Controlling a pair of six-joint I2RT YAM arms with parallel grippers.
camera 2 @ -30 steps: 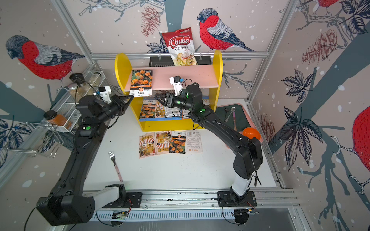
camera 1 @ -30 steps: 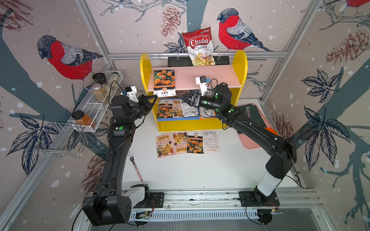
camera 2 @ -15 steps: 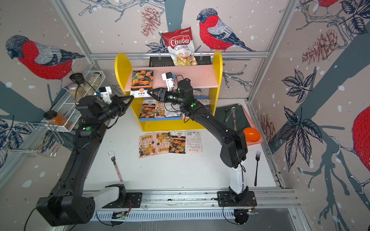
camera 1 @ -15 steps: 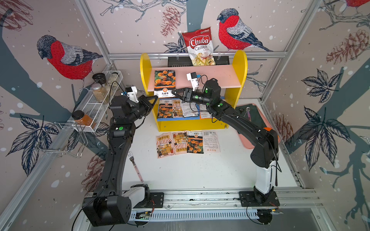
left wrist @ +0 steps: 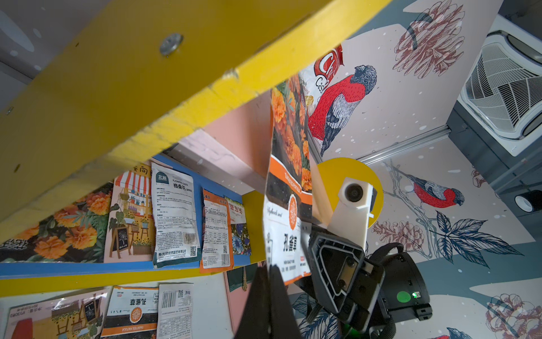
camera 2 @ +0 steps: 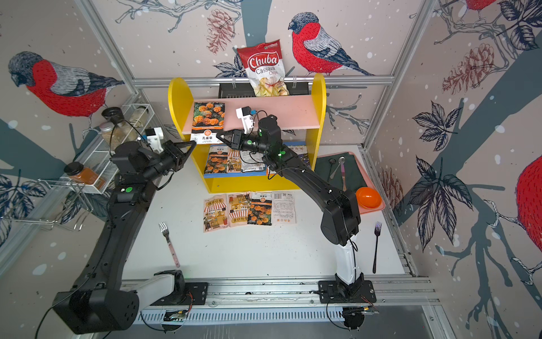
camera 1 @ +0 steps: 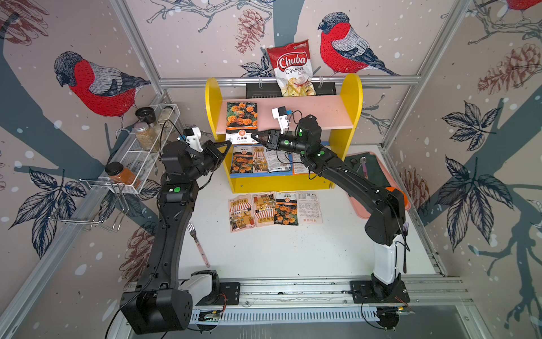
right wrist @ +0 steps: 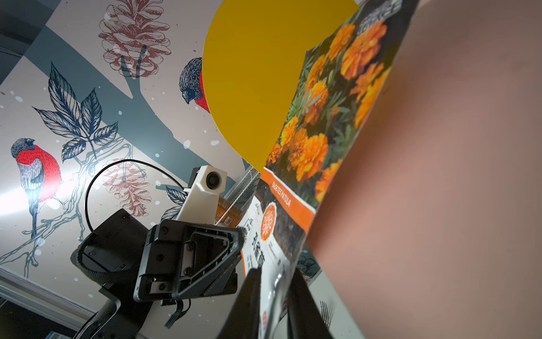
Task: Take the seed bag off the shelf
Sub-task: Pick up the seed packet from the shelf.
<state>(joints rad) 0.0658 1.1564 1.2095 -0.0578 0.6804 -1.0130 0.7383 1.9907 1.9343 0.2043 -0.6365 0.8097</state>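
On the table [camera 1: 293, 252], toward its near edge, lie a pink-handled fork [camera 1: 198, 245] at the left and a black fork [camera 2: 376, 246] at the right. Farther in, four seed packets [camera 1: 274, 208] lie in a row just before the shelf [camera 1: 281, 185], which stands at the middle of the far edge.

More packets [camera 1: 258, 158] cover its blue lower board [camera 1: 261, 175]. The left gripper [camera 1: 228, 143] is closed, with its tip at the front left corner of the seed bag [camera 1: 242, 117]; if it touches, I cannot tell.

The bag lies at the left end of the pink upper board [camera 1: 322, 114], and its white part hangs over the front edge. The right gripper [camera 1: 254, 135] has this edge between its fingers [right wrist: 249, 293], which stand close together; if they press it, I cannot tell. Behind the shelf is a red chips bag [camera 1: 293, 70].
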